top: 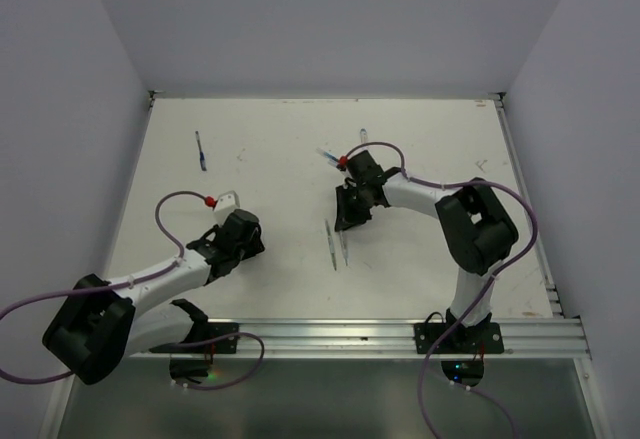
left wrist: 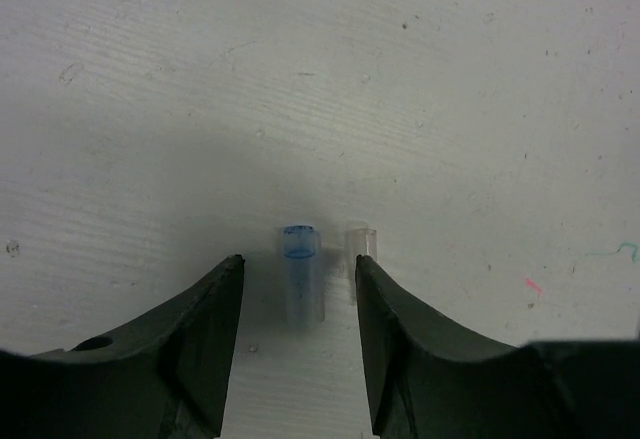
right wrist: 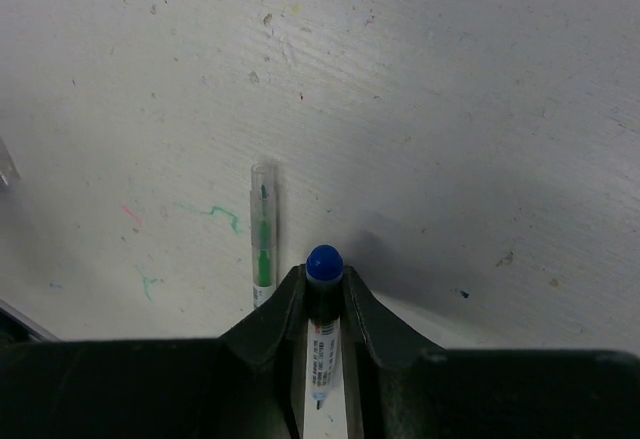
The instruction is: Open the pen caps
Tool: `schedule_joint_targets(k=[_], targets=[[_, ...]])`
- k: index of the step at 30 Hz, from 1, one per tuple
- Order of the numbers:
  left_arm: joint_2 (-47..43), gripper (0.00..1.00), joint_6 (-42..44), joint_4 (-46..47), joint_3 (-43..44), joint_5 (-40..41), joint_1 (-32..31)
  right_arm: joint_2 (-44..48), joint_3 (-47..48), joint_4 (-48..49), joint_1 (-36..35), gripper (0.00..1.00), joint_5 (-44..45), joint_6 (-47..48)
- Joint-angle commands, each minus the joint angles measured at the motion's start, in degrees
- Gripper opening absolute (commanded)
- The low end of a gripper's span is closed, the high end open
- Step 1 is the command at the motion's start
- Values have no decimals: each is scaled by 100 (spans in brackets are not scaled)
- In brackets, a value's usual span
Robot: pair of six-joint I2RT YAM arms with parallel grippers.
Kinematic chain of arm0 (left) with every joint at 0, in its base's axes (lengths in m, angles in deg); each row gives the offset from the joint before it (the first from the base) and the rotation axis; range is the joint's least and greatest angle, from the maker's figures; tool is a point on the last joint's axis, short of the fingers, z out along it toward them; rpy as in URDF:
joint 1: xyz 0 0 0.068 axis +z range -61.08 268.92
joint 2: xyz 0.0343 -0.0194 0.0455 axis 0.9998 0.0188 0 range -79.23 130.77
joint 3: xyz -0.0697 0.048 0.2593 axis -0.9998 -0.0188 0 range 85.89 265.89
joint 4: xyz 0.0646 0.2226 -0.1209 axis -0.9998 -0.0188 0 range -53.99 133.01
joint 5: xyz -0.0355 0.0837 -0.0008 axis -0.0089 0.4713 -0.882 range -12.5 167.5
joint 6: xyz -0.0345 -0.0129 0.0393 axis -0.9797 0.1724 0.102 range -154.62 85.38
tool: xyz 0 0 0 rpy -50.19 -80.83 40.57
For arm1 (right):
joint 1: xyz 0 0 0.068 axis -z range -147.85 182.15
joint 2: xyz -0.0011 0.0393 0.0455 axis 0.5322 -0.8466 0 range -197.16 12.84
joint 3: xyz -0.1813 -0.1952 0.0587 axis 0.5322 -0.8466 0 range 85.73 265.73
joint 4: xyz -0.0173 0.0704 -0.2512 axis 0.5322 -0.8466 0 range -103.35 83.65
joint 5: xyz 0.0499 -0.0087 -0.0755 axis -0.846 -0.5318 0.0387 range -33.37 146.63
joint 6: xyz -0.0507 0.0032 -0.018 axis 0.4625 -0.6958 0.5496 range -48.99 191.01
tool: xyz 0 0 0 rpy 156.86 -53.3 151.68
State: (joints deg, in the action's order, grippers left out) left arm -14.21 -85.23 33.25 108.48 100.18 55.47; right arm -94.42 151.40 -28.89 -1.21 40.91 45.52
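Left gripper (left wrist: 298, 261): jaws wide, holding nothing. A blue cap (left wrist: 300, 281) lies loose on the counter (left wrist: 320, 79) between the fingertips, at 12 o'clock from the palm, with its long axis 12–6 in line with the gripper. A clear stub (left wrist: 360, 242) sits at the cap's 3 o'clock, just beside the right-hand finger.

Right gripper (right wrist: 323, 275): clamped narrow on a blue-ended pen (right wrist: 323, 260), barrel 12–6 along the fingers, blue end poking out at 12. Can't tell if that end is a cap or a plug. A green pen (right wrist: 262, 239) lies parallel on the counter at 10 o'clock, just beside the pen and not touching it.

Top view: a loose blue pen (top: 201, 149) lies at 11 o'clock from the left gripper, well apart, axis near 12–6. The left arm is nearer it. My read is that any pull on the held pen runs along the 12–6 axis.
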Motion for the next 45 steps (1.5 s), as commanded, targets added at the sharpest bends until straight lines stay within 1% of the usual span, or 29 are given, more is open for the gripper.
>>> schedule_joint_targets(k=[1, 3, 4, 5, 8, 11, 14, 16, 18, 19, 20, 22, 25, 26, 27, 28, 29, 30, 31, 33, 34, 35, 36, 38, 39, 40, 42, 43, 45], targets=[[-129, 53, -169, -184, -53, 254, 5, -190, 130, 189, -47, 18, 35, 89], [-252, 58, -169, -281, 0, 342, 5, -199, 139, 198, -47, 25, 43, 80], [-287, 62, -160, -324, 17, 369, 14, -216, 139, 198, -73, 29, 35, 89], [-331, 63, -160, -403, 70, 421, 14, -216, 139, 198, -65, 35, 26, 71], [-515, 65, -151, -570, 184, 518, 14, -207, 148, 172, -65, 45, 34, 71], [-683, 68, -116, -728, 368, 684, 23, -164, 183, 119, -65, 52, 43, 89], [-605, 72, 138, -843, 666, 791, 110, 46, 183, 31, -65, 55, 174, 71], [-464, 72, 323, -887, 886, 686, 321, 214, 174, -56, -74, 57, 306, 80], [-262, 72, 699, -712, 1168, 248, 873, 530, 192, -205, -74, 59, 403, 88], [-209, 72, 797, -642, 1265, 124, 1250, 653, 201, -259, -65, 60, 543, 89], [-156, 72, 894, -546, 1492, 53, 1384, 776, 183, -320, -74, 62, 614, 89], [89, 72, 1158, -536, 1800, 149, 1691, 1127, 183, -531, -65, 66, 972, 89], [599, 72, 1588, -614, 2703, 561, 1955, 1576, 122, -786, -74, 76, 1474, 89], [766, 72, 1676, -641, 2898, 832, 2009, 1690, 43, -813, -65, 78, 1546, 97], [1141, 72, 1860, -676, 3092, 948, 2061, 1796, 16, -900, -65, 79, 1555, 115], [1337, 70, 1949, -711, 3450, 1001, 2193, 1945, -10, -953, -56, 79, 1746, 150], [1530, 70, 2028, -703, 3619, 984, 2281, 1998, -19, -1014, -65, 79, 1809, 159], [1932, 69, 2151, -703, 3769, 915, 2386, 2051, -36, -1119, -65, 79, 1906, 168], [2136, 68, 2221, -607, 4031, 818, 2596, 2156, -63, -1173, -65, 79, 1976, 185], [2697, 64, 2511, -379, 4192, 493, 2773, 2262, -159, -1243, -65, 79, 2196, 229], [2866, 64, 2556, -151, 4305, 423, 2922, 2306, -203, -1261, -74, 79, 2231, 264], [3033, 62, 2626, -62, 4376, 126, 2984, 2437, -317, -1261, -56, 79, 2267, 282], [3383, 59, 2618, -35, 4481, -68, 3072, 2499, -396, -1183, -65, 79, 2171, 378], [3788, 56, 2574, 44, 4719, -421, 3301, 2753, -633, -1051, -74, 80, 2074, 423], [3869, 55, 2574, 140, 4754, -492, 3345, 2833, -695, -963, -65, 81, 2100, 440], [3948, 55, 2574, 298, 4798, -536, 3345, 2903, -731, -962, -65, 85, 2117, 449], [4133, 52, 2609, 369, 4869, -563, 3345, 3036, -766, -997, -65, 86, 2187, 501], [4168, 51, 2609, 491, 4913, -528, 3493, 3071, -731, -1015, -65, 86, 2205, 519], [4274, 51, 2670, 633, 4930, -510, 3503, 3141, -705, -1024, -65, 86, 2179, 580]])
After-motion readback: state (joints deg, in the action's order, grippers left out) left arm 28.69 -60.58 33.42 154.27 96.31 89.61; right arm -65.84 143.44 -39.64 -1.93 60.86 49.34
